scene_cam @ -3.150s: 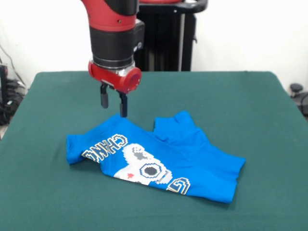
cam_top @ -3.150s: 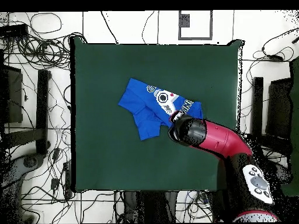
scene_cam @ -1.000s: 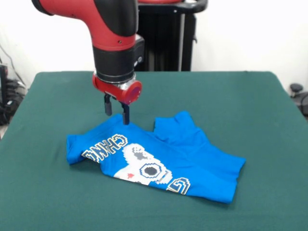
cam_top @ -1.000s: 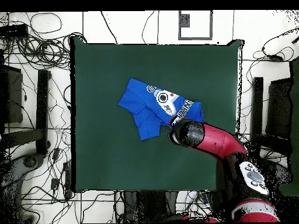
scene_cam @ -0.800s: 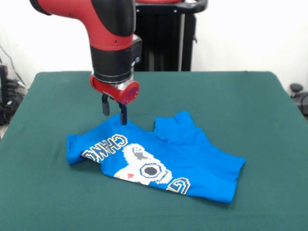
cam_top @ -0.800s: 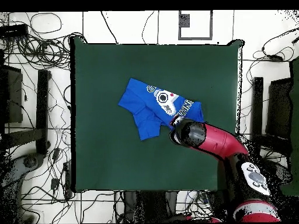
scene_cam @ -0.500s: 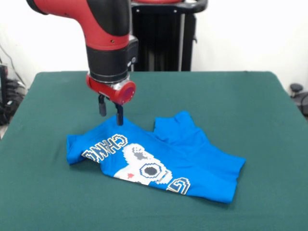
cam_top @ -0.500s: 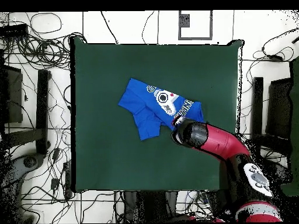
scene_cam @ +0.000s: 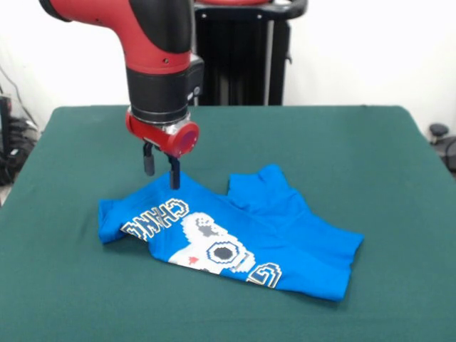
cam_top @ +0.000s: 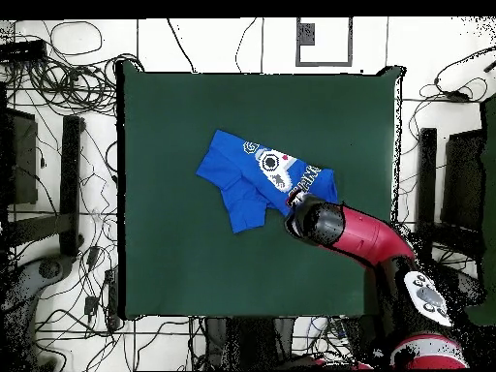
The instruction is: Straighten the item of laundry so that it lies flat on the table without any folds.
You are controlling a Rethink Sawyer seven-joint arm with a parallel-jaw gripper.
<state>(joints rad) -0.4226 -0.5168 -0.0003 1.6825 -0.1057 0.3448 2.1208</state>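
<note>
Hand (scene_cam: 161, 171) shifted slightly left; fingers parted, empty, above crumpled T-shirt (scene_cam: 235, 235); overhead hides fingers.

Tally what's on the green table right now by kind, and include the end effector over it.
T-shirts: 1, the blue T-shirt, crumpled with its graphic side up
Tables: 1, the green table
End effectors: 1, the end effector, open at the shirt's far edge
Total: 3

There was one blue T-shirt (scene_cam: 235, 228) on one green table (scene_cam: 342, 149). One gripper (scene_cam: 161, 172) hung above.
</note>
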